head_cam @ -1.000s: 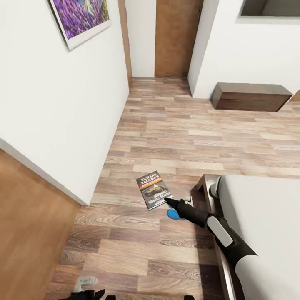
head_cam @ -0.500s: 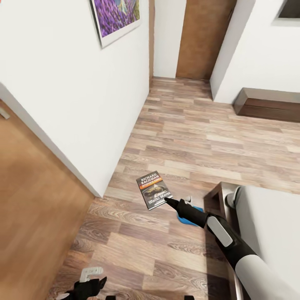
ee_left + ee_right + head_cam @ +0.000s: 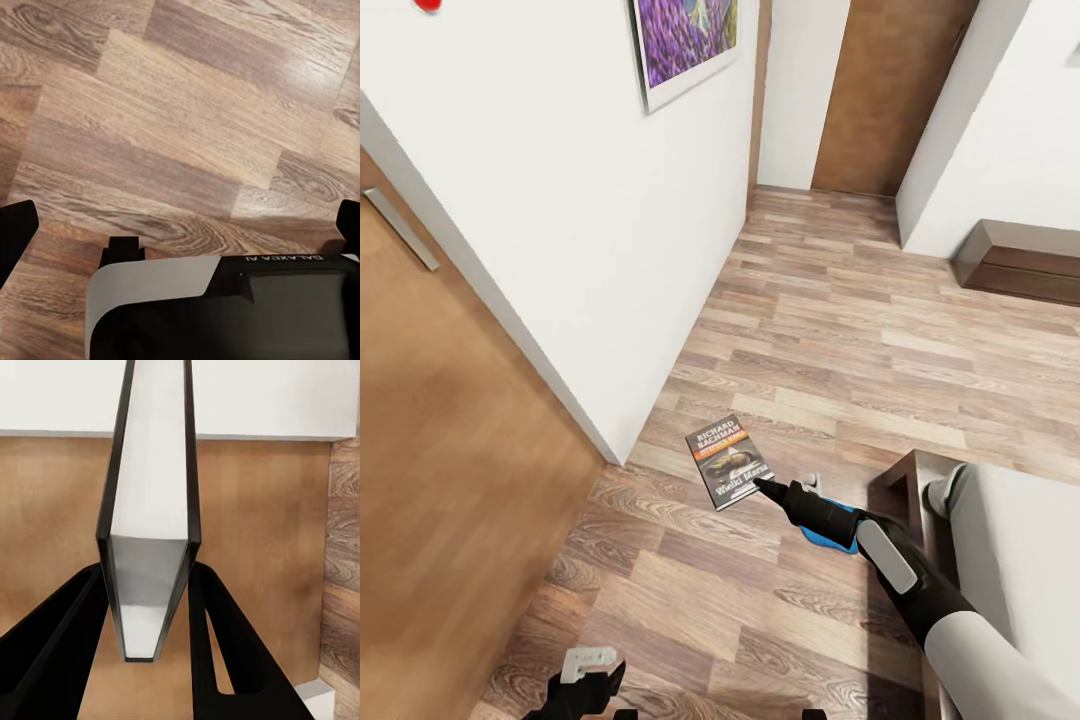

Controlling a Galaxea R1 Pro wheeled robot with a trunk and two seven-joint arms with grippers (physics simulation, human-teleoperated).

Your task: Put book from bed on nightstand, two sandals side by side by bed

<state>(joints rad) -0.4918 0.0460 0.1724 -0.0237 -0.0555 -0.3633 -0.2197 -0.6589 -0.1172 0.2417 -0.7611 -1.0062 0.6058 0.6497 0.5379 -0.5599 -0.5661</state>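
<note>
Book pinched in the right gripper above the bedroom floor.

The right gripper (image 3: 762, 487) reaches out past the corner of the bed (image 3: 905, 478), its fingers (image 3: 225, 652) clamped on the lower edge of the book (image 3: 729, 461), which hangs cover-up over the wood-plank floor (image 3: 840, 330). A blue sandal (image 3: 825, 535) lies on the floor beside the bed corner, partly hidden under the arm. The left gripper (image 3: 592, 672) hangs low over the planks, its fingers apart.
</note>
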